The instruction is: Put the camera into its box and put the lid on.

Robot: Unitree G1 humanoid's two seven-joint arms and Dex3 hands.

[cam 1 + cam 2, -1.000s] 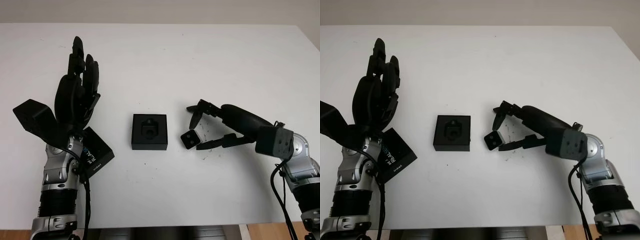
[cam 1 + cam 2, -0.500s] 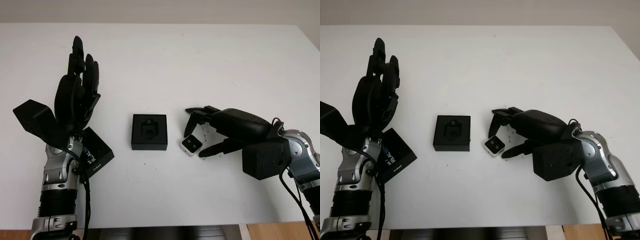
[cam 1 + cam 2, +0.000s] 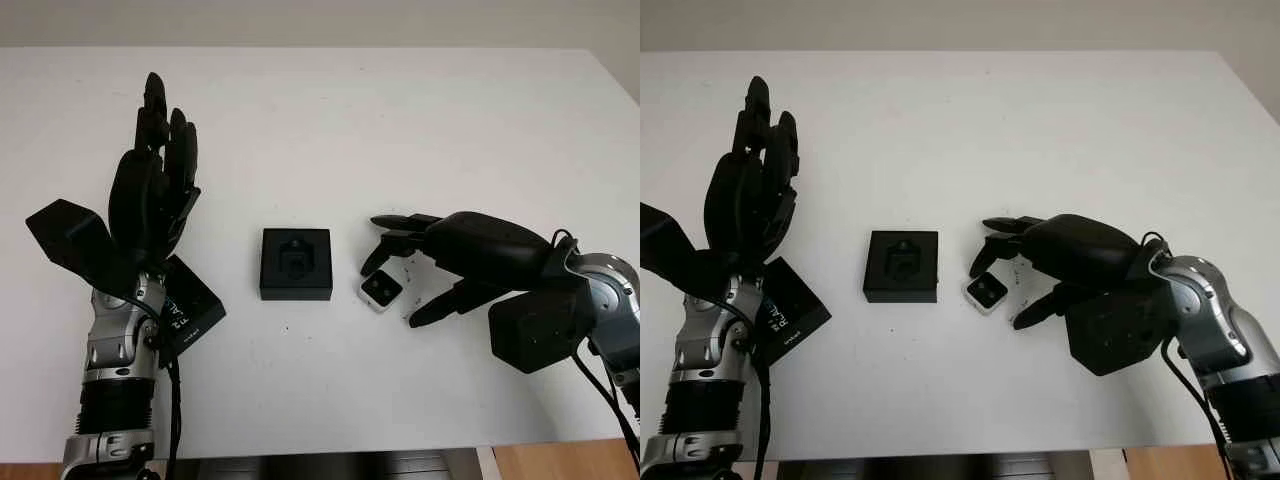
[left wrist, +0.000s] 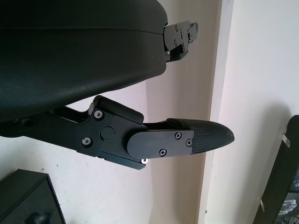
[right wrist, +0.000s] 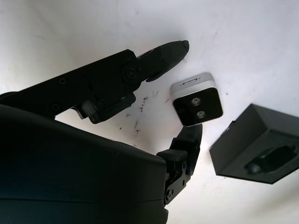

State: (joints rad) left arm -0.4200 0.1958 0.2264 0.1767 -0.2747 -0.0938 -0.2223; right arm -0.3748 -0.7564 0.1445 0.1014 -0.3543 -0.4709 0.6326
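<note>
We see the camera (image 3: 382, 290), a small silver-edged block with a black face and two lenses, lying face up on the white table (image 3: 400, 120), just to the right of the box (image 3: 296, 264) and apart from it. The box is a black square tray with a moulded hollow in its middle, and it stands open near the centre of the table with nothing in it.

Our right hand (image 3: 412, 268) reaches in from the right and sits around the camera without gripping it. In the right wrist view one finger (image 5: 189, 140) ends close against the camera's black edge, though we cannot tell whether it touches, while the other finger (image 5: 159, 53) stretches out on the far side with a strip of table between it and the camera (image 5: 196, 99). The hand is open and holds nothing.

Our left hand (image 3: 152, 190) is raised at the left side of the table, open, its fingers pointing away from us, with nothing in it. Just below it, beside the left arm, the black lid (image 3: 190, 308) with white lettering lies tilted on the table, well apart from the box.
</note>
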